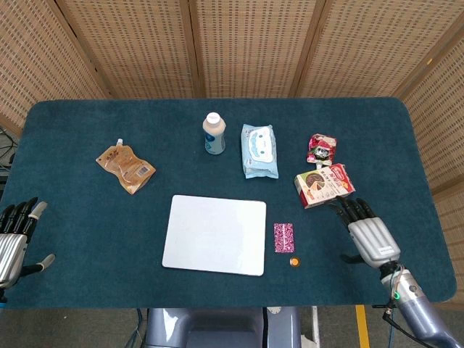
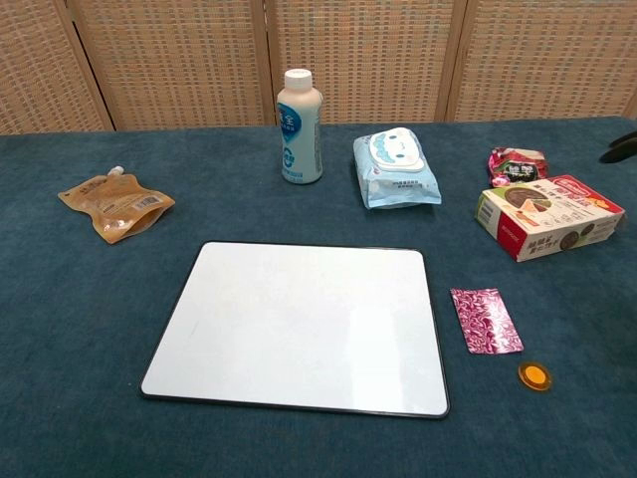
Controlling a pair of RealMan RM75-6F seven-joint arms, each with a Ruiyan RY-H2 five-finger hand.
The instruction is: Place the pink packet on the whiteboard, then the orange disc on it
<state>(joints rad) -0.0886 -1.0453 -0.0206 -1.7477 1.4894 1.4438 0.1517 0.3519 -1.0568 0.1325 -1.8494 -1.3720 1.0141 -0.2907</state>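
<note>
Currently: packet point(image 1: 284, 237) flat beside whiteboard point(image 1: 214, 234) right edge, disc point(image 1: 294, 262) nearer front | right hand point(image 1: 370, 237) empty, spread; left hand point(image 1: 13, 238) empty | packet likely light, thin, slippery; pinch an edge.

Your right hand point(image 1: 373, 241), near the table's front right corner in the head view, has a silver-grey metallic back shaped like a ribbed plate, with black fingers point(image 1: 353, 210) and a black thumb. Below it the wrist narrows to a dark collar carrying a small green light, and the forearm beyond is smooth blue-grey. In the chest view only dark fingertips point(image 2: 621, 146) show at the right edge. Your left hand point(image 1: 13, 243), at the table's front left edge, has the same silver back and black fingers, some with pale grey tips, the thumb too.
</note>
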